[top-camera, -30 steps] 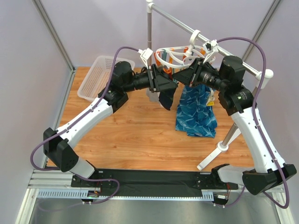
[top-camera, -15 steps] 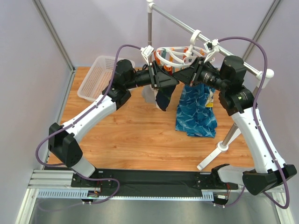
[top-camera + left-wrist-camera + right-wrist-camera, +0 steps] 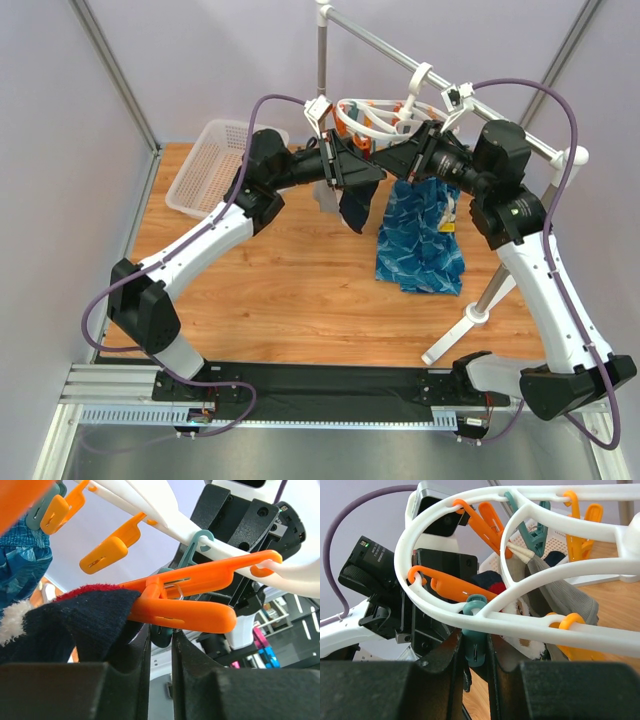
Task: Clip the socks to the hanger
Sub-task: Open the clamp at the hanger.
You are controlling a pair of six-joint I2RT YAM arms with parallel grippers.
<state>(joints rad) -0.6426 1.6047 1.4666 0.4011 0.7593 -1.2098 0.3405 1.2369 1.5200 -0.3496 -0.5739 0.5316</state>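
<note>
Left wrist view: the left gripper (image 3: pixel 160 641) has its jaws nearly together, pinching the lower end of a teal peg just under the hanger (image 3: pixel 156 506), where the navy sock touches an orange peg (image 3: pixel 185 607). The right gripper (image 3: pixel 474 639) squeezes a teal peg (image 3: pixel 472 652) beneath the hanger's ring.

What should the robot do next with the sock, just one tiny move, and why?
Probably the left gripper should nudge the sock a bit deeper into the orange peg. The sock's edge only meets the peg's mouth, and I cannot tell whether it is bitten. The right gripper pinches a teal peg on the hanger.
</note>
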